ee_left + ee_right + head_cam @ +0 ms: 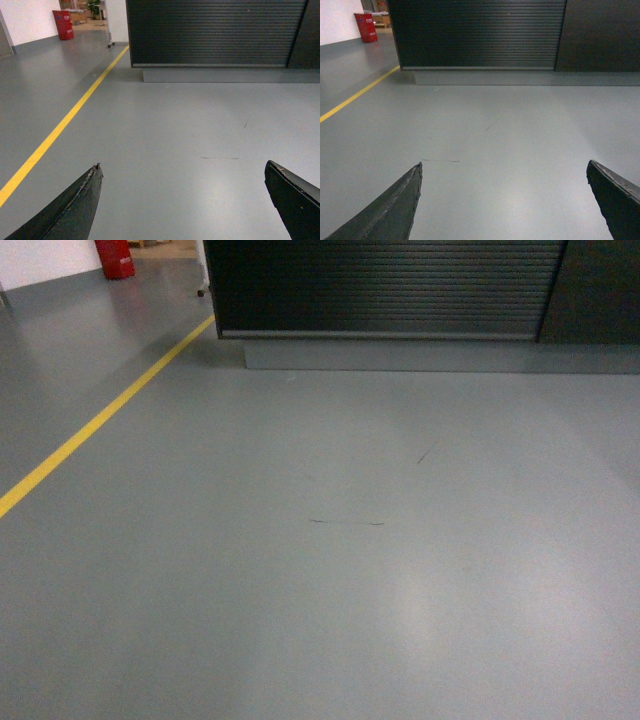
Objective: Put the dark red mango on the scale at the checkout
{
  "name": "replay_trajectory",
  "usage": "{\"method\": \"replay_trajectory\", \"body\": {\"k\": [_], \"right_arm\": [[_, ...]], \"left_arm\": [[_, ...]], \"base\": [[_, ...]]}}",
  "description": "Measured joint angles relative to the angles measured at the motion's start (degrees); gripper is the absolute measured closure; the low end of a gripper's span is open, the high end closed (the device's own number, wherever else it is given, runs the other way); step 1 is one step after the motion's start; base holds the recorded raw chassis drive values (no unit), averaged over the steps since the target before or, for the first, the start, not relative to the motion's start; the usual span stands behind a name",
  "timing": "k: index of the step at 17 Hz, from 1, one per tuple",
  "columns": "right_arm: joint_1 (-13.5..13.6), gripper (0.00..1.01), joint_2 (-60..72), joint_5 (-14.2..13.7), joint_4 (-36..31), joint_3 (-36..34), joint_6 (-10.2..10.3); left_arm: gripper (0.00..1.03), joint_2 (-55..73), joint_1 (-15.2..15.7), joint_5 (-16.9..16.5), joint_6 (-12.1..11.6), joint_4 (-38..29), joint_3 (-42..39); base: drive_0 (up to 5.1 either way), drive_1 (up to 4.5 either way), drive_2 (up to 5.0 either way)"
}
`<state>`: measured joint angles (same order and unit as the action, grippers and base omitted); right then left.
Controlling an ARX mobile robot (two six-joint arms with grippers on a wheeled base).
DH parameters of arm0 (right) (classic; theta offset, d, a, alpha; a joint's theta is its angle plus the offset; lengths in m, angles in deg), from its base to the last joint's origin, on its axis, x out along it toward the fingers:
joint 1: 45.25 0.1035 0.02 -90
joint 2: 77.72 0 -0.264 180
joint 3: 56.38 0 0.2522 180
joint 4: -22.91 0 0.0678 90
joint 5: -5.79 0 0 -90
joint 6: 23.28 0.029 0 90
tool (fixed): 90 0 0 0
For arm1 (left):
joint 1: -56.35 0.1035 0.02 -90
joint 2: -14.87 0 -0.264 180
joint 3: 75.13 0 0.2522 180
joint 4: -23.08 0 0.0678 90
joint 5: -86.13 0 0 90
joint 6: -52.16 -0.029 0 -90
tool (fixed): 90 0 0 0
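Observation:
The checkout (385,285) shows only as a dark counter front with a horizontally ribbed panel and a grey base, across the floor ahead of me; it appears too in the left wrist view (215,32) and the right wrist view (480,32). Its top is out of view. The dark red mango and the scale are out of view. My left gripper (182,167) is open over bare grey floor, nothing between its black fingers (80,205). My right gripper (504,167) is open too, empty, fingers (395,205) wide apart. Neither gripper shows in the head view.
A yellow floor line (95,425) runs diagonally on the left toward the counter's left corner. A red bin (116,258) stands far back left by a white wall. A plain dark panel (600,290) adjoins the ribbed front on the right. Grey floor (350,560) lies between me and the counter.

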<state>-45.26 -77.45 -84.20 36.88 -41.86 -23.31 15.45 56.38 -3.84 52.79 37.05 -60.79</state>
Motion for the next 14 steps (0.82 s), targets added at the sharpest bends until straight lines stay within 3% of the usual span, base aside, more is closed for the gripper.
{"method": "replay_trajectory", "body": {"k": [14], "right_arm": [[0.00,0.03,0.00,0.02,0.02,0.00,-0.02]], "left_arm": [[0.05,0.00,0.00,0.02,0.00,0.00,0.00]], "base": [[0.0,0.00,0.0]]}}
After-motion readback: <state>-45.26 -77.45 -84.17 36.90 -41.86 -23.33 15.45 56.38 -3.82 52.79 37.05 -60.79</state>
